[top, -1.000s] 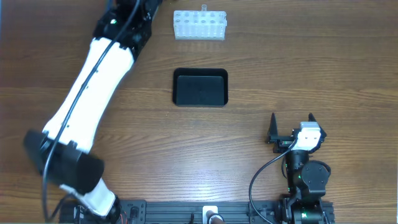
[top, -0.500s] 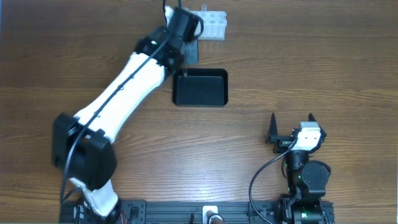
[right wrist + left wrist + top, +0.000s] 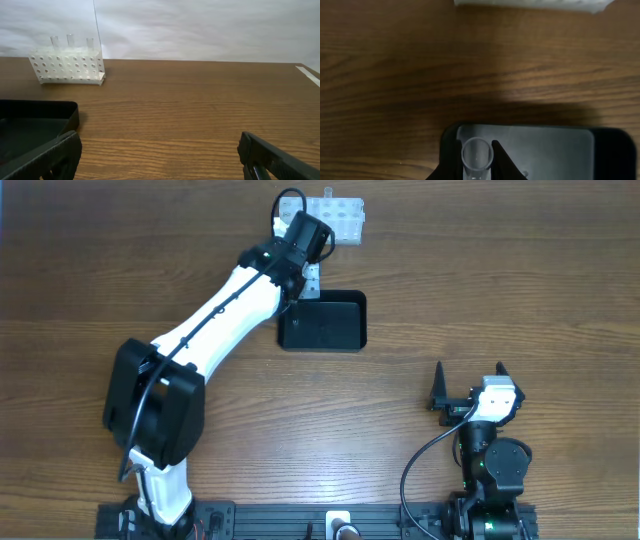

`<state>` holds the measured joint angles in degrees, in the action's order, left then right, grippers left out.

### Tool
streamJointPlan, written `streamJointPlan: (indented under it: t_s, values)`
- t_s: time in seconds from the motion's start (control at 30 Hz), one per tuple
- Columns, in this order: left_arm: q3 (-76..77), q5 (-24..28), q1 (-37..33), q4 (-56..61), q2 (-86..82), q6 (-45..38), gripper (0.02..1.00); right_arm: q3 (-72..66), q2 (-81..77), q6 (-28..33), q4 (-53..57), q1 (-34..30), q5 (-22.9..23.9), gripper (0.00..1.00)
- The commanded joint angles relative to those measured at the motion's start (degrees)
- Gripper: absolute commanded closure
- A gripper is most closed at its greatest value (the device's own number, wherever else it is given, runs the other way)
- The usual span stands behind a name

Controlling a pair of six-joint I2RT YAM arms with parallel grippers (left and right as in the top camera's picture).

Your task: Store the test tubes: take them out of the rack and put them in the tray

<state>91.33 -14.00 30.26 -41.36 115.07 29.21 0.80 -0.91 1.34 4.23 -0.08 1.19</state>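
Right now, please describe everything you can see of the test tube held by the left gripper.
The test tube is clear, looks like glass or plastic, and appears empty. Its round open mouth faces the wrist camera, so most of its length is hidden. The left gripper grips it from both sides, over one end of the black tray, near a corner.

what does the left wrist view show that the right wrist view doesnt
Left wrist, not right wrist: a test tube clamped in the left gripper, its open end toward the camera, over a corner of the tray.
Right wrist, not left wrist: tubes standing upright in the rack, the open right gripper, and a white wall behind the table.
Both: the rack, the black tray and the wooden table.
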Motion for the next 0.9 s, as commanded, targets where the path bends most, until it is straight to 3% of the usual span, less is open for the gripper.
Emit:
streamJointPlan:
  t_s: [0.03, 0.47, 0.73, 0.9]
  values:
    - [0.04, -0.5, 0.39, -1.62, 2.51, -0.22, 0.956, -0.5, 0.59, 0.02, -0.13, -0.22, 0.11, 0.009]
    - [0.04, 0.7, 0.39, -2.38, 4.52, -0.22, 0.873, -0.5, 0.59, 0.02, -0.13, -0.22, 0.11, 0.007]
    - [0.07, 0.87, 0.39, -3.04, 4.07, -0.22, 0.612, -0.5, 0.59, 0.02, -0.13, -0.22, 0.11, 0.009]
    - [1.25, -1.55, 0.39, -0.81, 1.22, -0.24, 0.603, -0.5, 0.59, 0.02, -0.13, -0.22, 0.11, 0.007]
